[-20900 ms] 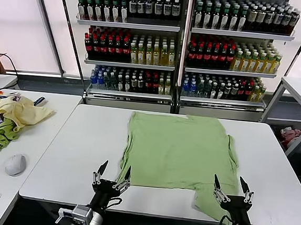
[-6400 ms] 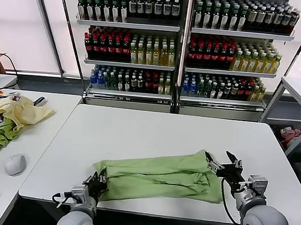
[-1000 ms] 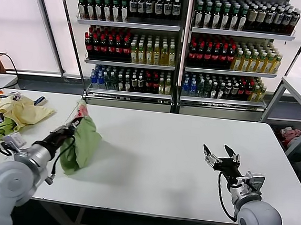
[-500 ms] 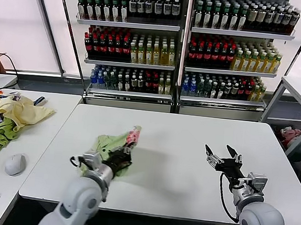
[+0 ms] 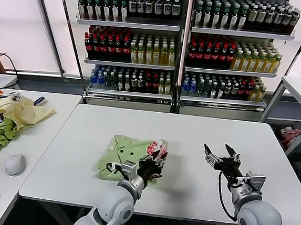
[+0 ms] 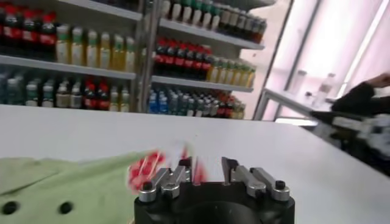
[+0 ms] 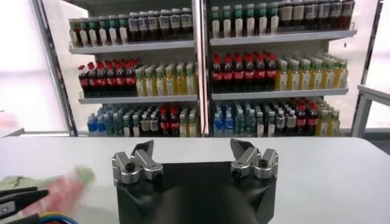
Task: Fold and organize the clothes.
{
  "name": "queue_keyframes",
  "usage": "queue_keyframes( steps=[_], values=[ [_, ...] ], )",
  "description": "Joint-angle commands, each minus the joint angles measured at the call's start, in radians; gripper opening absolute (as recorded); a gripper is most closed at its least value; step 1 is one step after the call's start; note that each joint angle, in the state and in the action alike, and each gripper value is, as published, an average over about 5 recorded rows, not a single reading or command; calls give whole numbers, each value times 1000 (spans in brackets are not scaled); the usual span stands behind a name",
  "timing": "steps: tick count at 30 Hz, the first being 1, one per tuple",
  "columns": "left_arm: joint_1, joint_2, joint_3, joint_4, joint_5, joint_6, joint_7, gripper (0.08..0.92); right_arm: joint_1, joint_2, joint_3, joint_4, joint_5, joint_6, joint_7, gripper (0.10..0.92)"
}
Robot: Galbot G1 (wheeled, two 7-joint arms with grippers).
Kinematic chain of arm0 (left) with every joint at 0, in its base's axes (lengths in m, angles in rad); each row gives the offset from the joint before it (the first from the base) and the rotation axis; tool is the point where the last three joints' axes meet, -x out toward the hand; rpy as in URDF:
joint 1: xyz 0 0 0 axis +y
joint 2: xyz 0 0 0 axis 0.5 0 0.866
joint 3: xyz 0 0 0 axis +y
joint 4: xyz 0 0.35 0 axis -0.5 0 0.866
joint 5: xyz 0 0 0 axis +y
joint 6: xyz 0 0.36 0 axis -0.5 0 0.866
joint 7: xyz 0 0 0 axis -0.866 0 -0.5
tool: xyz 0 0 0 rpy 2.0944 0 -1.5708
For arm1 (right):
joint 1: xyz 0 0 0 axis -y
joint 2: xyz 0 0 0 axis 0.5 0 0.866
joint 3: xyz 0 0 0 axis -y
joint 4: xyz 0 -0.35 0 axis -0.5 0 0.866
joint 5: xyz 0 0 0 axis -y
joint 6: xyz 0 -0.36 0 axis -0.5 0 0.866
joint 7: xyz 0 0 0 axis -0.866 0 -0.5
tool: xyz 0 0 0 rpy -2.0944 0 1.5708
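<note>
Head view: shirt (image 5: 123,153) sits folded on the desk (image 5: 201,135), left of middle, toward the front edge. Left gripper (image 5: 158,158) is opening, letting go of its printed corner; right gripper (image 5: 221,153) hangs spread and empty near the front right.

Left wrist view: fingers (image 6: 183,172) let go of the red print (image 6: 146,168).

Right wrist view: nothing held.

Risk: pulling away before fully letting go probably drags the fold open.

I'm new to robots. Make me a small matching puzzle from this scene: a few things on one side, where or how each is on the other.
Things:
1. polo shirt
2. left gripper
3. right gripper
4. computer mouse

States:
a. open, holding nothing, above the white table
b. on the side table near heaped garments
c. folded on the white table
d. letting go of the shirt's printed edge

Pairs: 1-c, 2-d, 3-a, 4-b
</note>
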Motion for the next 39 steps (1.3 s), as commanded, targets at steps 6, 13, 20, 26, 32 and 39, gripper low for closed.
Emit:
queue_keyframes(
  steps=[6, 13, 20, 26, 32, 39],
  values=[
    [190, 64, -162, -199, 35, -106, 43, 586, 41, 86, -226, -55, -67, 5, 46, 823],
    [311, 134, -371, -209, 75, -166, -13, 777, 118, 201, -396, -214, -138, 16, 122, 823],
    [385, 125, -451, -219, 76, -186, -27, 822, 176, 291, -481, -369, -201, 34, 169, 823],
    [405, 112, -450, -220, 81, -192, -31, 823, 204, 324, -485, -420, -196, 32, 165, 821],
    [406, 108, -435, -228, 84, -190, -36, 823, 210, 314, -470, -423, -149, 20, 165, 690],
    [421, 103, -421, -242, 92, -189, -36, 823, 265, 239, -399, -430, -204, 30, 111, 492]
  ],
)
